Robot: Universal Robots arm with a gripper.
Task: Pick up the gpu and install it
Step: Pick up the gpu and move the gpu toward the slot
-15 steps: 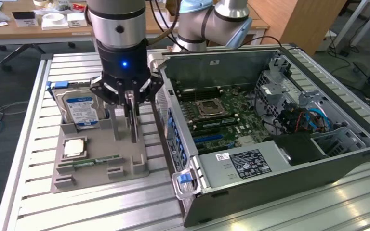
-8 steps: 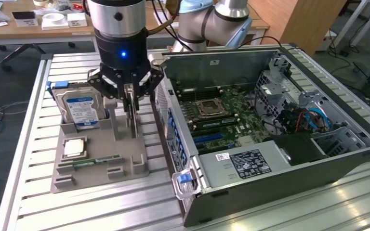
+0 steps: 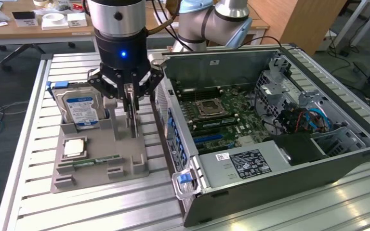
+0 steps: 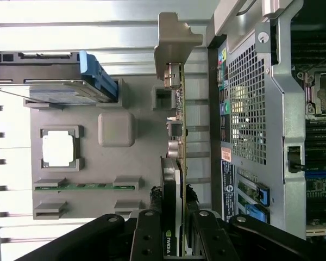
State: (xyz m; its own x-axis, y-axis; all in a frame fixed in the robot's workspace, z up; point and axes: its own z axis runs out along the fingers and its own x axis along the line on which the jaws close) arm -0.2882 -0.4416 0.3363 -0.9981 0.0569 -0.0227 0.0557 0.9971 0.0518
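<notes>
The gpu (image 3: 132,115) hangs on edge over the right side of the grey parts tray (image 3: 98,179), a thin dark card seen almost edge-on. In the wrist view the gpu (image 4: 180,136) runs away from the camera and ends in its silver bracket (image 4: 175,38). My gripper (image 3: 129,96) comes straight down on it, and the black fingers (image 4: 150,235) press the card from both sides, so the gripper (image 4: 176,220) is shut on it. Whether the card's lower edge still touches the tray cannot be told.
The tray holds a silver hard drive (image 3: 82,107) standing upright, a processor chip (image 3: 74,147) and a green memory stick (image 3: 98,160). The open computer case (image 3: 339,144) lies just to the exterior view's right, its motherboard (image 3: 227,113) and blue slots (image 3: 208,139) exposed.
</notes>
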